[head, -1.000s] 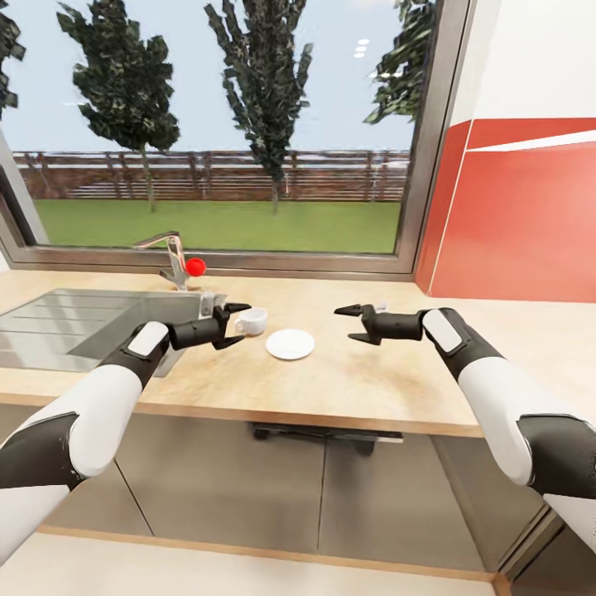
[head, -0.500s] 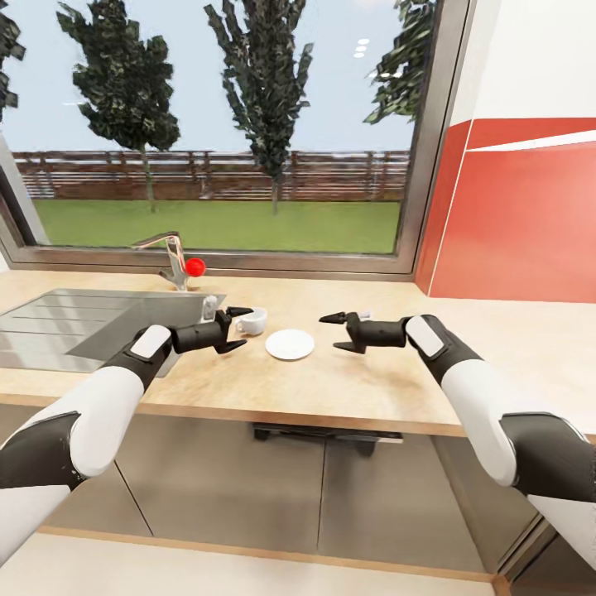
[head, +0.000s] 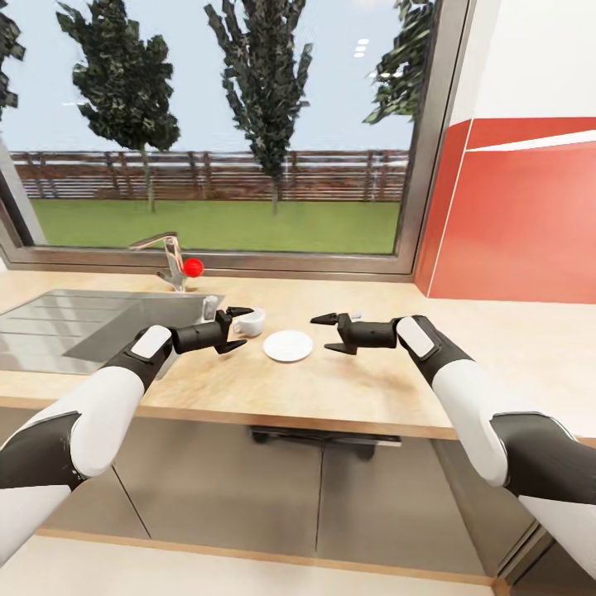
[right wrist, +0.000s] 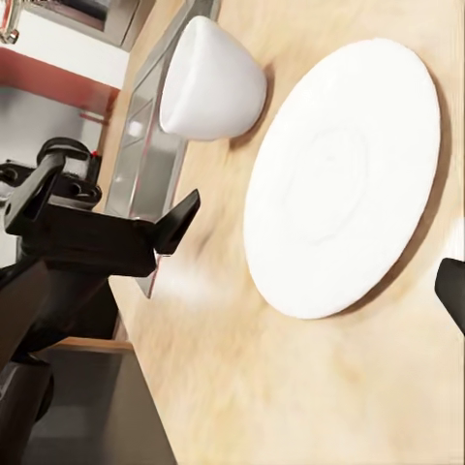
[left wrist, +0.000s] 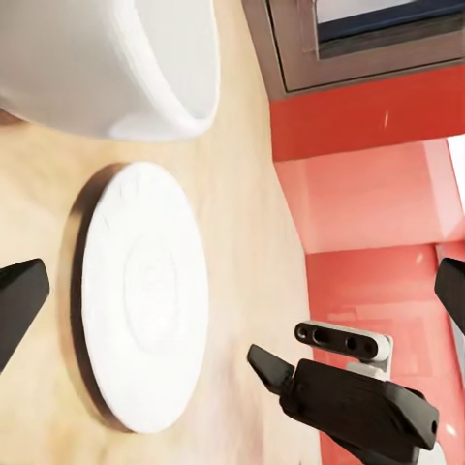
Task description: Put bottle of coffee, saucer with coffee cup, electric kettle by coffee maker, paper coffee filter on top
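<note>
Coffee cup [head: 251, 320] stands on the countertop [head: 356, 389] just beside the saucer [head: 288, 346], at the spread, empty left gripper [head: 235, 329]. Across the saucer, the right gripper [head: 324, 334] hangs equally open. Closing off-centre could tip the cup or shove it sinkward.

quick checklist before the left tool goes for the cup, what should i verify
1. Left tool open: ok, its fingers are spread beside the coffee cup.
2. Cup free to grasp: ok, it stands alone on the countertop, not yet on the saucer.
3. Saucer empty and flat: ok, nothing lies on it.
4. Right tool out of the way: ok, open and on the far side of the saucer from the cup.
5. Cup between the left tool's fingers: cannot tell, the tips sit close by its side.
6. Coffee maker near the saucer: no, none there.
</note>
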